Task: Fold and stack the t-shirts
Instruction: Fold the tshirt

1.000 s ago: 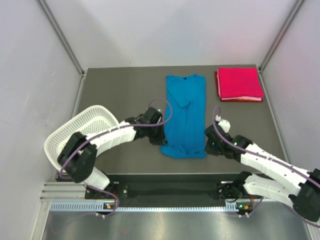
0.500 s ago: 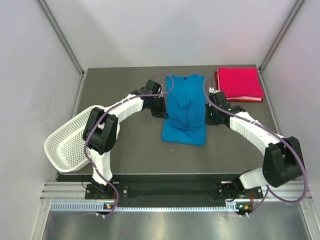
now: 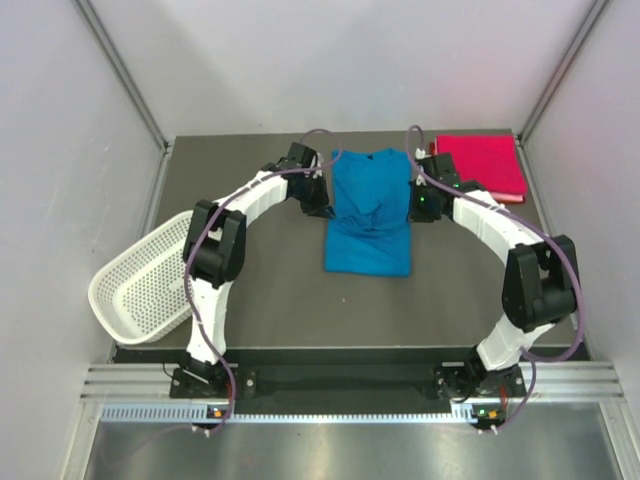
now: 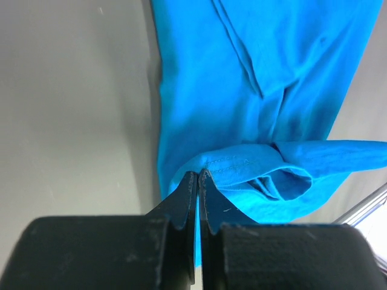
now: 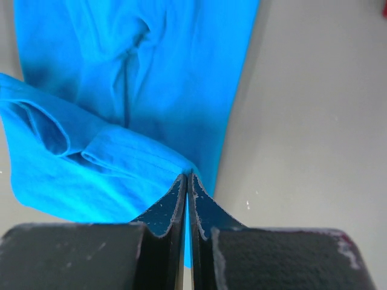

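Closed tight, the jaws of the left arm (image 3: 250,197) are pinching the hem corner of the blue t-shirt (image 3: 370,225) at its 9 o'clock edge. The jaws of the right arm (image 3: 490,222), equally closed, are gripping the matching corner at 3 o'clock. The shirt is lying mid-table toward 12 o'clock, with the gripped hem raised over its body. The folded pink-red t-shirt (image 3: 482,165) is sitting in the 1 o'clock corner, just beside the right arm. Bare table (image 3: 270,310) is lying open from 5 to 7 o'clock, and a white basket (image 3: 140,290) is overhanging the 8 o'clock edge.

Pink t-shirt (image 3: 487,165) corner behind right arm (image 3: 482,215)
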### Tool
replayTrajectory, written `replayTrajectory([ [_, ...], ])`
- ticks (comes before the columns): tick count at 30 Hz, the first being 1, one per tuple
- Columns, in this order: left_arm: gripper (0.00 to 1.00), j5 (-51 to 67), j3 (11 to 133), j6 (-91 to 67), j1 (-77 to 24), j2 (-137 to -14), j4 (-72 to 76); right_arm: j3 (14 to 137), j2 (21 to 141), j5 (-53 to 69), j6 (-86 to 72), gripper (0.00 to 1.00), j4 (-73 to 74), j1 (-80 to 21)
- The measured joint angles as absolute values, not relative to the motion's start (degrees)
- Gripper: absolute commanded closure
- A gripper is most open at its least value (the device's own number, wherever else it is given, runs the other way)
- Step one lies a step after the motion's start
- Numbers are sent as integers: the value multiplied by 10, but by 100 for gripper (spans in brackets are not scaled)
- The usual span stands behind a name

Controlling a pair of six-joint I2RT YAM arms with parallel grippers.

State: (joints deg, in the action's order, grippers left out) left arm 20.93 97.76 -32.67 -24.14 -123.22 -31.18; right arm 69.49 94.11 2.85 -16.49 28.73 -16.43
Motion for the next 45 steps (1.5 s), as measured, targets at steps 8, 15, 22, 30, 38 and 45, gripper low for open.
replayTrajectory([
  [8,100,227,1029,-315,-227,-1279,-316,759,999,47,-155,100,288,-157],
  [15,100,244,1059,-313,-220,-1307,-314,781,1040,57,-155,100,289,-137],
  [22,100,253,1084,-313,-217,-1340,-311,808,1073,59,-156,100,287,-129],
  [30,100,260,1094,-314,-212,-1355,-299,819,1100,59,-156,100,274,-125],
  [38,100,246,1096,-318,-212,-1355,-290,822,1112,58,-157,100,267,-125],
  [45,100,235,1096,-331,-212,-1355,-271,822,1111,52,-164,100,261,-125],
])
